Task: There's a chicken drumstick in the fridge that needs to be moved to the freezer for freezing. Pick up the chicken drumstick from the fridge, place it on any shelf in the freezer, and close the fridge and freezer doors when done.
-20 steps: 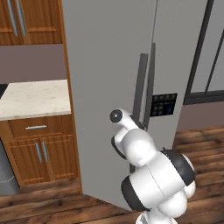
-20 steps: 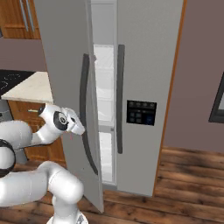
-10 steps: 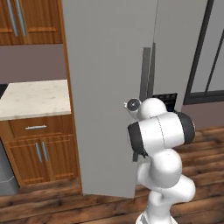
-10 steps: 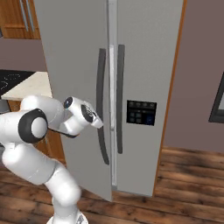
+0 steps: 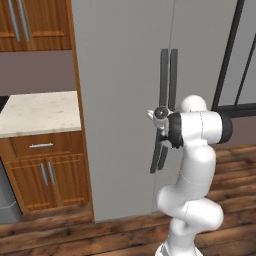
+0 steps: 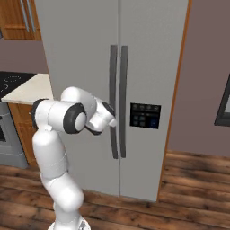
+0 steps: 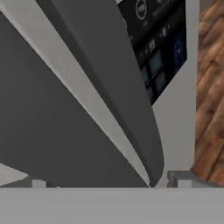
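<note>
A: Doors first. The fridge and freezer doors both look flush, the two dark bar handles running side by side down the middle seam. The black control panel sits on the right-hand door. No gap at the seam from either base view.

B: Surroundings?

A: Wooden cabinets under a pale countertop on the left, wood floor in the near foreground.

B: Arm and tool?

A: Arm is folded in front of the doors, with the tool at mid-height against the left handle. The hand view looks straight along the handles; the fingertips stand apart at the bottom edge. So the tool is spread wide, gripping nothing.

B: Chicken drumstick?

A: Hidden behind the shut panels. I cannot tell which compartment it lies in, so placement is unverified.

B: Risks from here?

A: Judgement only:
- The tool is very near the handle. Pulling away at an angle could let a finger hook the bar and drag that door open.
- The seam reads as closed, but a door resting just short of latched would look the same at this resolution.
- If the drumstick is not on a freezer shelf, shut doors mean nothing for the task.
</note>
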Motion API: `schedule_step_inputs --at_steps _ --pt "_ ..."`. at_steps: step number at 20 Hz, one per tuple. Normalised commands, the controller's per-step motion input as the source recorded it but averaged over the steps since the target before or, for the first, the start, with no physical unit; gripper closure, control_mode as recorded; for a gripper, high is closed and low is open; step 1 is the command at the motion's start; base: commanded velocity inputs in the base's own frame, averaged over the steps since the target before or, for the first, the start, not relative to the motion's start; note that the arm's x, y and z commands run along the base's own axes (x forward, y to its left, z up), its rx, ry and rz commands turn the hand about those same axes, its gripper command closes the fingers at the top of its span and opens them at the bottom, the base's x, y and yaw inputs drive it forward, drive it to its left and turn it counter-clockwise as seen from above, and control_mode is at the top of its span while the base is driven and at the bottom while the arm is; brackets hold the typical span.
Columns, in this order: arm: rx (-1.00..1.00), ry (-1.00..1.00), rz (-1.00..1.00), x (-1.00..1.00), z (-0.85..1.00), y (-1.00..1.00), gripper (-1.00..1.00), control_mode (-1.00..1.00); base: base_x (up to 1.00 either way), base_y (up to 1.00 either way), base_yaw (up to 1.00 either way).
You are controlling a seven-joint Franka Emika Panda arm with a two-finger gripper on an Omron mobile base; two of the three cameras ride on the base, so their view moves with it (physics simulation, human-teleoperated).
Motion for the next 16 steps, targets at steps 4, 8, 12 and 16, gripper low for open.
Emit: schedule_step_inputs --at_steps 4,8,12,16 --pt "0.09 0.0 0.0 0.77 0.0 -0.37 -1.0 -1.0 0.0 0.0 0.0" --pt "0.07 0.0 0.0 0.72 0.0 -0.22 -1.0 -1.0 0.0 0.0 0.0" --pt "0.02 0.0 -0.01 0.7 0.0 -0.01 -1.0 -1.0 0.0 0.0 0.0" --pt "0.0 0.0 -0.04 0.71 0.0 0.0 -1.0 -1.0 0.0 0.0 0.0"
